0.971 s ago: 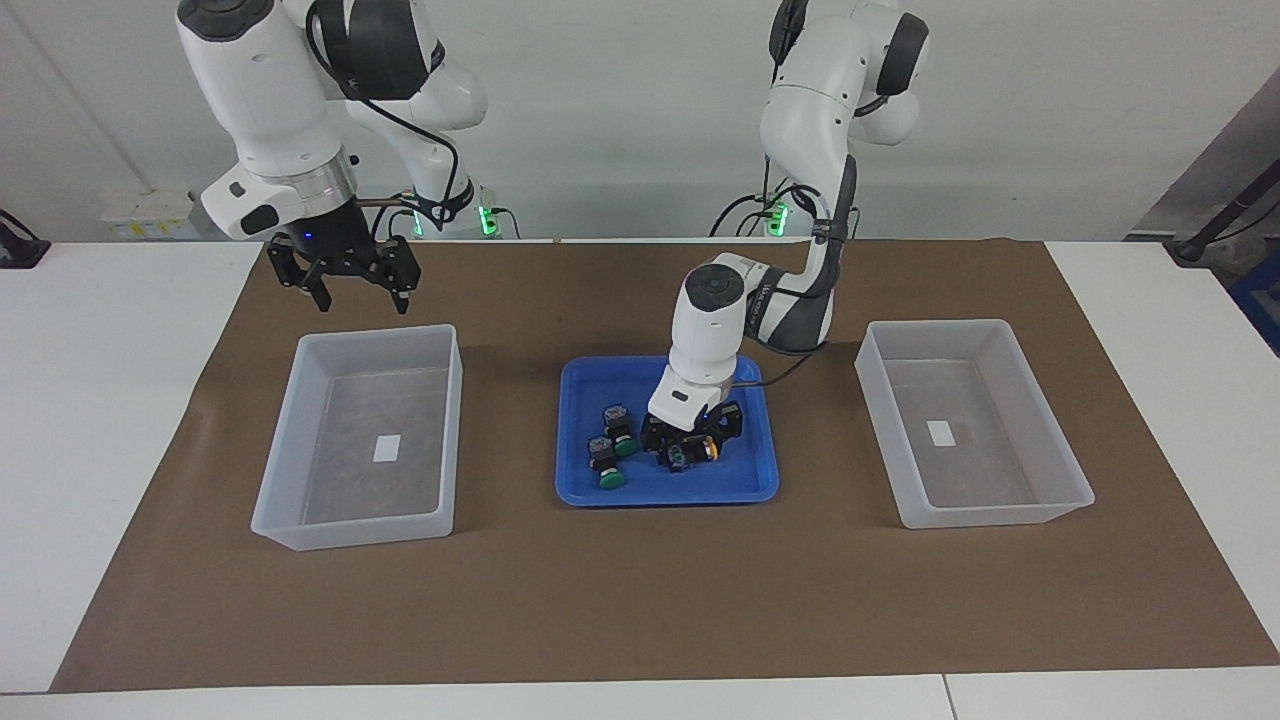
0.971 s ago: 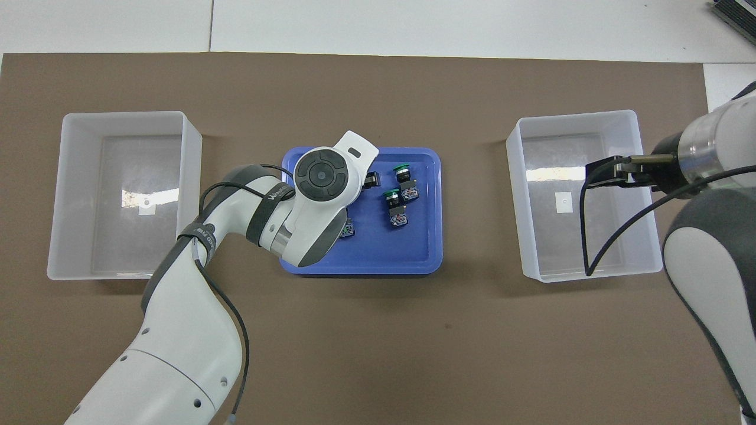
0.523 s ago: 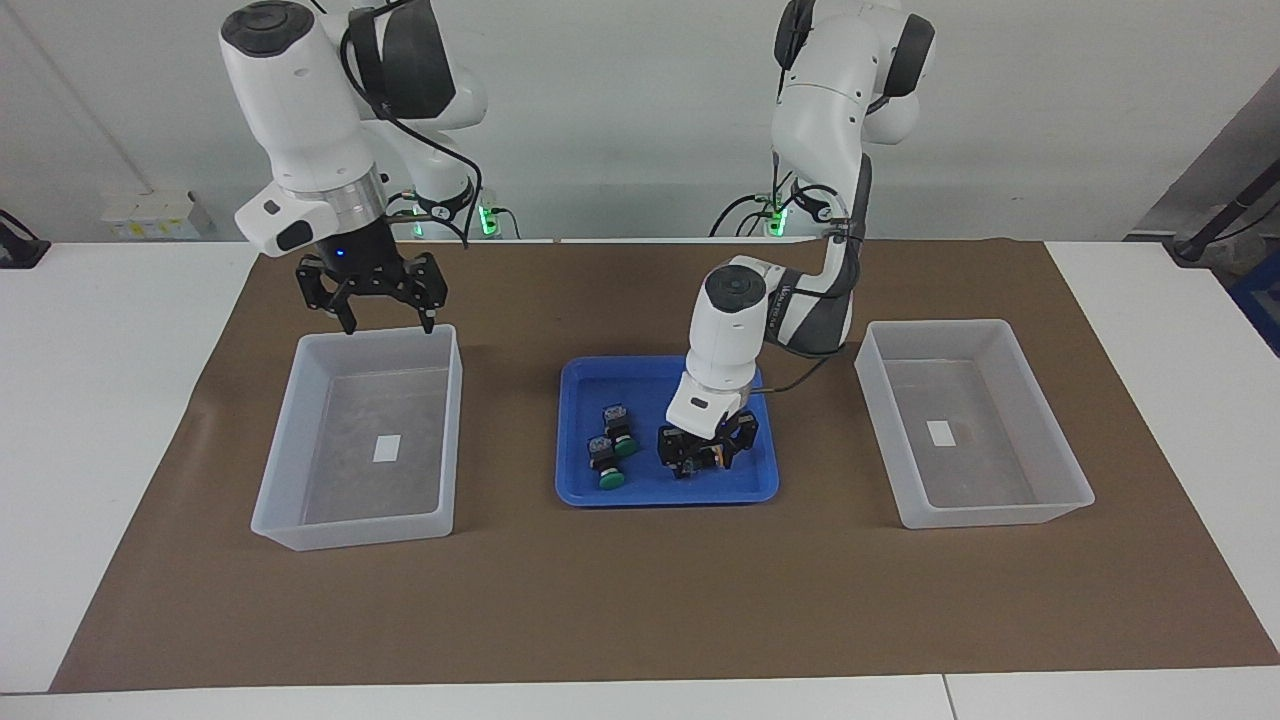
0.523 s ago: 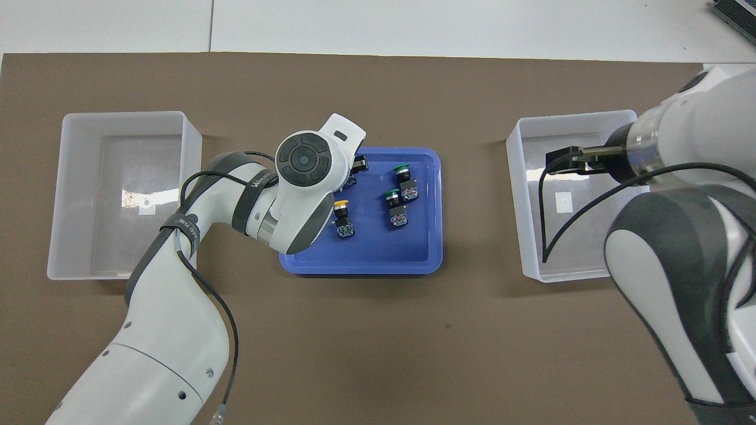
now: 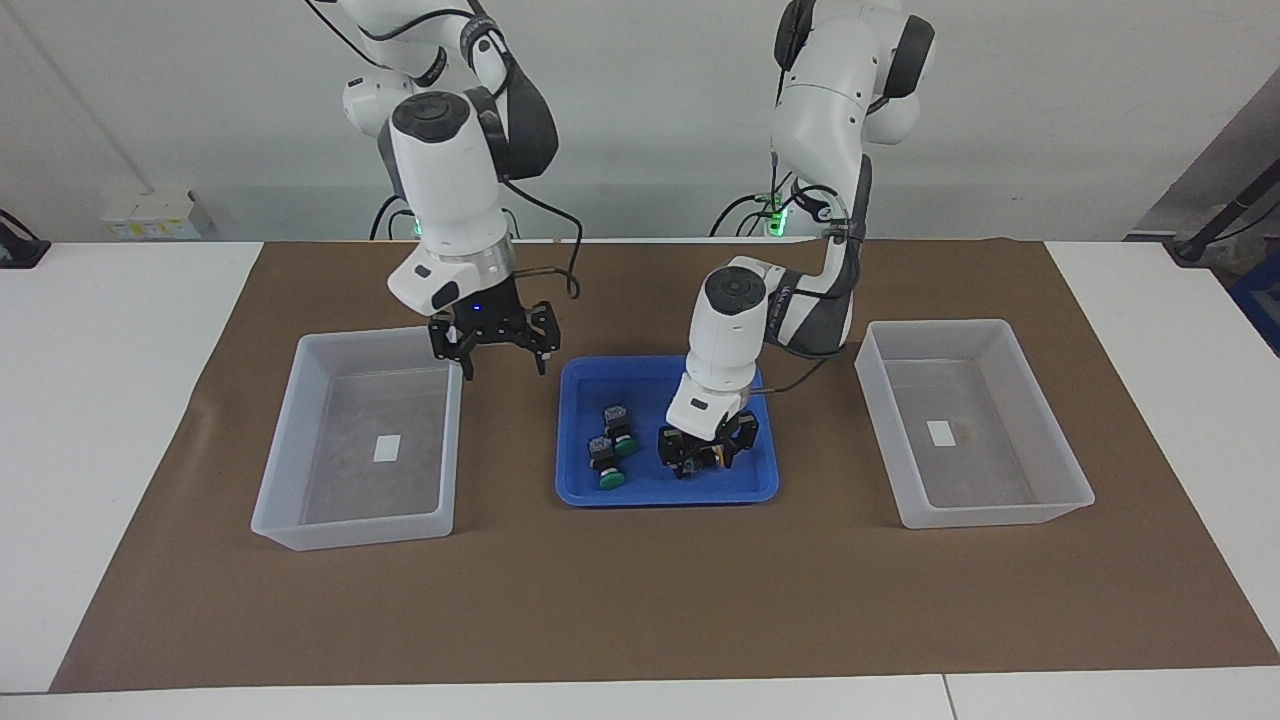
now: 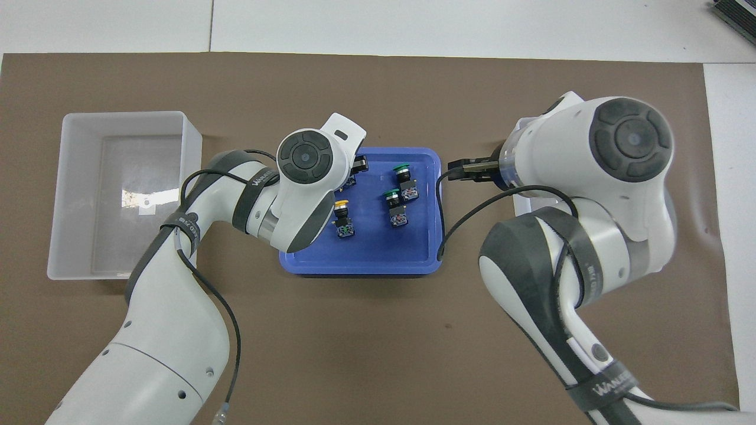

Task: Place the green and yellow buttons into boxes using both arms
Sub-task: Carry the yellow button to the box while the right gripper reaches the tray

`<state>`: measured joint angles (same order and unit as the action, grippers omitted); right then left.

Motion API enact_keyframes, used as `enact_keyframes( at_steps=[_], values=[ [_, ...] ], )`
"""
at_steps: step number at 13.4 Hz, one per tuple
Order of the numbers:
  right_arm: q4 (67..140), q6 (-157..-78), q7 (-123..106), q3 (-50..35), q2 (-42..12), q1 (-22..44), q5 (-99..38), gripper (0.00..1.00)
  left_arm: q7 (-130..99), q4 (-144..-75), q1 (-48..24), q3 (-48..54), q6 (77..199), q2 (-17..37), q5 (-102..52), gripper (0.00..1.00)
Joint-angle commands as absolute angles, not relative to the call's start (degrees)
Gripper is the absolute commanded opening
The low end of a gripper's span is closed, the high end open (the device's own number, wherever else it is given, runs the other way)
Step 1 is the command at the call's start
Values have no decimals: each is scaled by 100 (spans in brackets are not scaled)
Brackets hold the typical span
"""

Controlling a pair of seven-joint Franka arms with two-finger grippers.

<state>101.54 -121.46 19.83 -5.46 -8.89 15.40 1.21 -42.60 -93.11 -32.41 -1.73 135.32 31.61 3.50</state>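
Two green buttons [image 5: 612, 448] [image 6: 399, 192] lie side by side in the blue tray [image 5: 660, 492] [image 6: 366, 262]. One yellow button [image 6: 342, 217] lies in the tray beside my left wrist. My left gripper [image 5: 705, 452] [image 6: 356, 166] is down in the tray, right at a second yellow button [image 5: 715, 456]. My right gripper [image 5: 503, 366] [image 6: 458, 171] is open and empty, in the air between its box and the tray. Both boxes [image 5: 355, 530] [image 5: 990, 515] hold only a white label.
A brown mat [image 5: 640, 600] covers the table under the tray and both boxes. In the overhead view the right arm hides most of the box at its end; the other box [image 6: 56, 195] shows whole.
My right gripper has swung from above its box's near edge toward the blue tray and come lower. My left gripper shifted a little within the tray, then closed on a button.
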Motion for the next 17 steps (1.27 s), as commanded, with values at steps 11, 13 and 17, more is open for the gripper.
enact_keyframes(
  at_steps=[11, 13, 17],
  values=[
    [11881, -14780, 2048, -545, -966, 2197, 334, 100, -2096, -8112, -1426, -53, 11190, 2559, 35, 20],
    [11927, -15274, 2057, -545, -1220, 2328, 343, 100, -1357, -8104, -969, -53, 10970, 2488, 26, 20],
    [11918, -15530, 2004, -536, -1423, 2347, 919, 100, -56, -8156, -335, -132, 11056, 2373, 18, 20]
  ],
)
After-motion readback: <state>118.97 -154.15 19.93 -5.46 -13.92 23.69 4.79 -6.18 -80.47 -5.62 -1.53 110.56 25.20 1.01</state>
